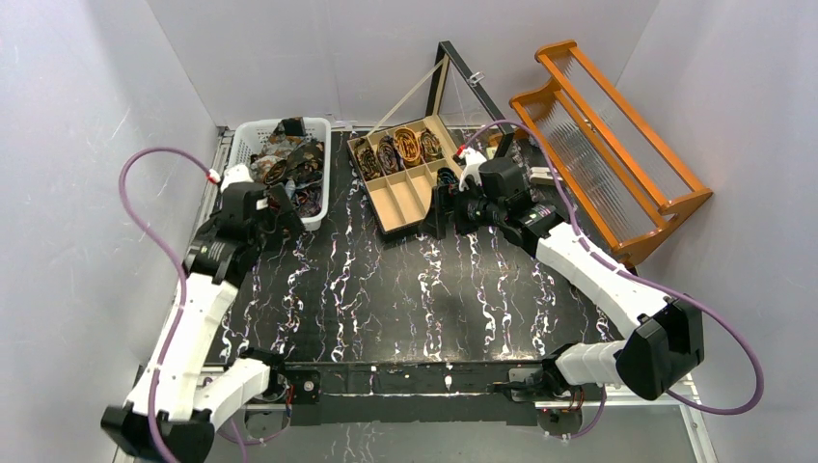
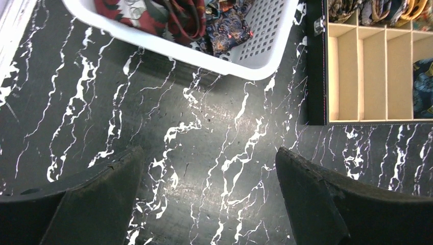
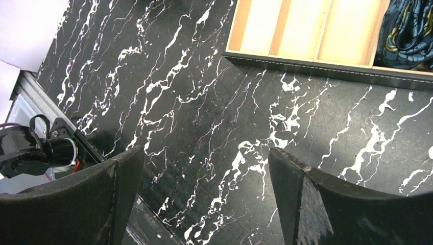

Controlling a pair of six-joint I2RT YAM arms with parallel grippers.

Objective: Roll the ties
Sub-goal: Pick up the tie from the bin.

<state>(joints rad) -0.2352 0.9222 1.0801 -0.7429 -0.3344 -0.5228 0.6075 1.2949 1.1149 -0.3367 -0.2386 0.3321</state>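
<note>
The job is partly done. In the top view, a row of coiled ties point(image 1: 400, 148) fills the far compartments of the box point(image 1: 403, 198), upper centre of the frame. The right wrist view shows one more blue coil point(image 3: 406, 30) at its upper right, in a nearer compartment. Several wooden compartments are bare, so there is room for more.

What is left sits in the white basket point(image 1: 323, 178), upper left of centre: a heap of loose ties point(image 1: 289, 159), red and dark patterned, not yet rolled. I cannot count them.

The left gripper point(image 2: 208, 158) hangs over the black marbled table point(image 1: 386, 299) just below the basket, fingers spread wide, holding nothing. The right gripper point(image 3: 204, 155) hovers beside the near edge of the box, also spread wide and empty.

No tie lies on the table, so the next one probably has to come out of the basket. The basket wall and the tangle inside could hinder a clean pick. The raised box lid point(image 1: 463, 72) and the orange rack point(image 1: 617, 145), upper right, stand behind, off the working area.
</note>
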